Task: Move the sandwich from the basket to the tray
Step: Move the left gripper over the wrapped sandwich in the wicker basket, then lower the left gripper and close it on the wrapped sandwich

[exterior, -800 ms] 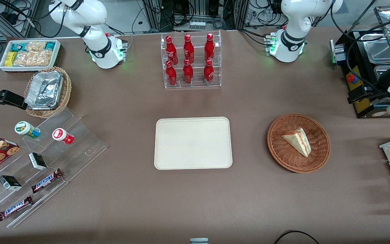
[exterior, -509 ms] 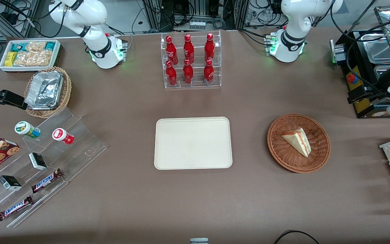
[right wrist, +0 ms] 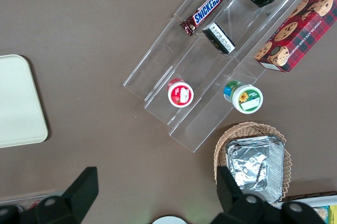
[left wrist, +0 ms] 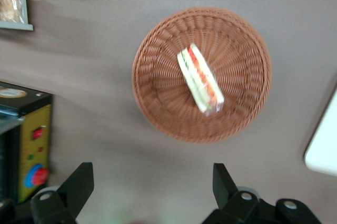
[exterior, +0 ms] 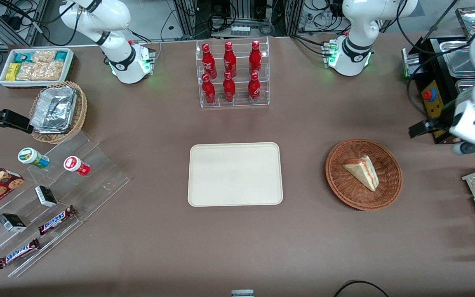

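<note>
Front view, two Snickers bars (exterior: 37, 236) toward parked arm's end, hand (left wrist: 151, 192) spread wide, empty, not yet above basket (left wrist: 158, 77) holding sandwich (left wrist: 200, 78).

"SNICKERS" reads on two choc bars (exterior: 57, 220) (exterior: 18, 253) lying on the clear acrylic step rack (exterior: 52, 206), parked arm's end of table; no other legible text.

- The tray (left wrist: 324, 150) is cut off by the frame edge beside the basket (left wrist: 158, 103).
- The gripper (left wrist: 150, 187) shows only two spread fingertips (left wrist: 79, 184).
- The sandwich (left wrist: 200, 79) wrapping looks blurred, perhaps film.
</note>
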You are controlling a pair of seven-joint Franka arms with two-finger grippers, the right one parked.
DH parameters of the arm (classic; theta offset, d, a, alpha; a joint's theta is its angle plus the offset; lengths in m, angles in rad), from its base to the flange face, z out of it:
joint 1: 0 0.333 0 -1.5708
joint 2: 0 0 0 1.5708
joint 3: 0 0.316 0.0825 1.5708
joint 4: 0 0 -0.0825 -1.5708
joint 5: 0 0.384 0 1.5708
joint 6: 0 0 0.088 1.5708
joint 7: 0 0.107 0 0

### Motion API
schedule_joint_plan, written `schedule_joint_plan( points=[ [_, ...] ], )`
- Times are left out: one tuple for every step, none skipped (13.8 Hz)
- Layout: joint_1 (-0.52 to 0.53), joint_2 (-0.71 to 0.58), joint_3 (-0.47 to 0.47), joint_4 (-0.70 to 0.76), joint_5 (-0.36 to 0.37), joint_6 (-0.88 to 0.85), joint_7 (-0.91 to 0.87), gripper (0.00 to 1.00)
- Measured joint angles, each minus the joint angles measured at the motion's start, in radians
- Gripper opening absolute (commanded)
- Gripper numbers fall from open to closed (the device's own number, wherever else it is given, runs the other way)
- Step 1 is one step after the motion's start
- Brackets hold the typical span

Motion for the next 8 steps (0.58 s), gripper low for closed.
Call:
schedule_joint_plan(
  points=[
    [0.000,0.002,-0.020,-0.044,0.000,0.061,-0.069,1.00],
    [-0.001,0.006,-0.041,-0.083,0.000,0.115,-0.135,1.00],
    [-0.003,0.012,-0.057,-0.115,0.000,0.159,-0.194,1.00],
    [-0.004,0.019,-0.067,-0.144,0.000,0.202,-0.240,1.00],
    [-0.004,0.026,-0.071,-0.167,0.000,0.242,-0.268,1.00],
    [-0.004,0.033,-0.072,-0.191,0.000,0.281,-0.289,1.00],
    [-0.004,0.041,-0.072,-0.212,0.000,0.319,-0.305,1.00],
    [-0.004,0.051,-0.073,-0.233,0.000,0.358,-0.320,1.00]
  ],
)
